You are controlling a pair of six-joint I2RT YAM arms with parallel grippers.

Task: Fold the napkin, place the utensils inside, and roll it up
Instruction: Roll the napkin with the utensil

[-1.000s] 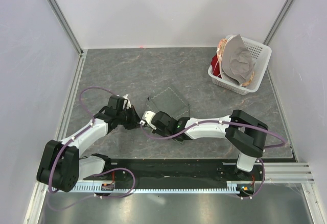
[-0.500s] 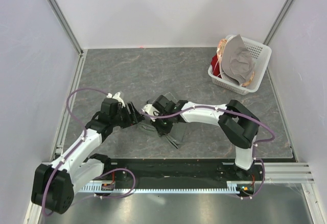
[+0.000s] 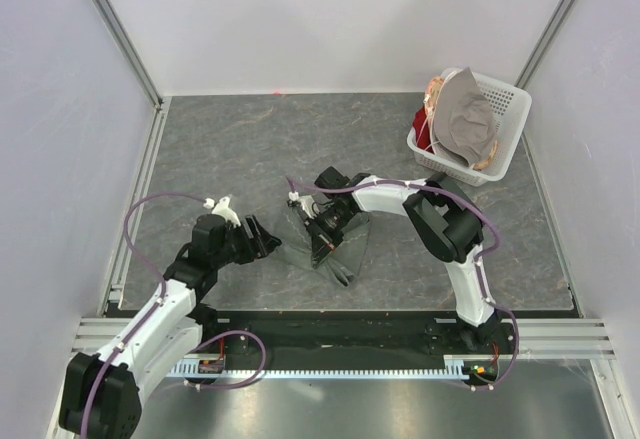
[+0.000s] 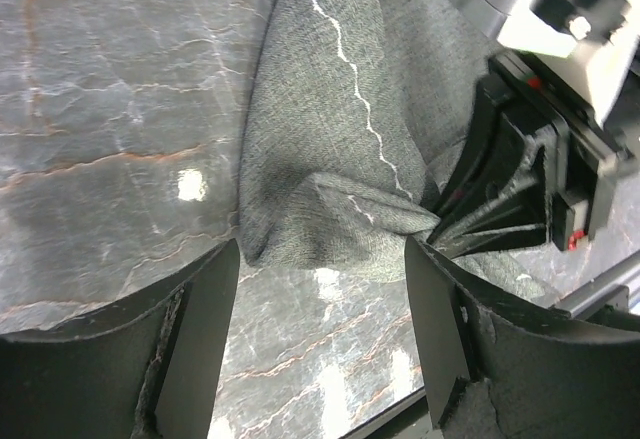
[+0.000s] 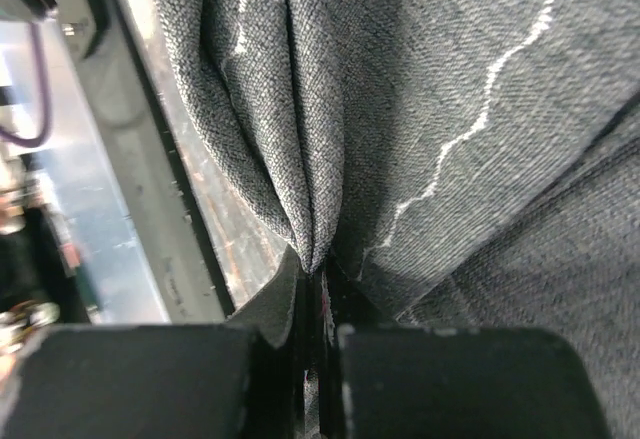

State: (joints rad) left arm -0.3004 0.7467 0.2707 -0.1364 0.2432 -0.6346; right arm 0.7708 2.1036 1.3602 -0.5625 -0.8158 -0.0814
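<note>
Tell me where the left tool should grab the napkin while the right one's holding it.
Probably the loose folded corner of the napkin, which bulges toward the open left tool. Come in low from the robot's left, opposite the right tool pinching the bunched middle. That corner is unheld and lies just ahead of the open jaws.

The far half and the left side of the dark grey marbled bench (image 3: 240,139) lie open to a hand. A white slatted plastic basket (image 3: 508,99) heaped with grey-beige cloth (image 3: 468,119) blocks the far right corner. Toward the middle of the near edge, a bunched dark grey-green cloth napkin (image 3: 345,257) hangs pinched in the right gripper (image 3: 322,234), whose white arm (image 3: 385,197) arches in from the right. The left gripper (image 3: 262,239), jaws spread, sits just beside the napkin's left side.
</note>
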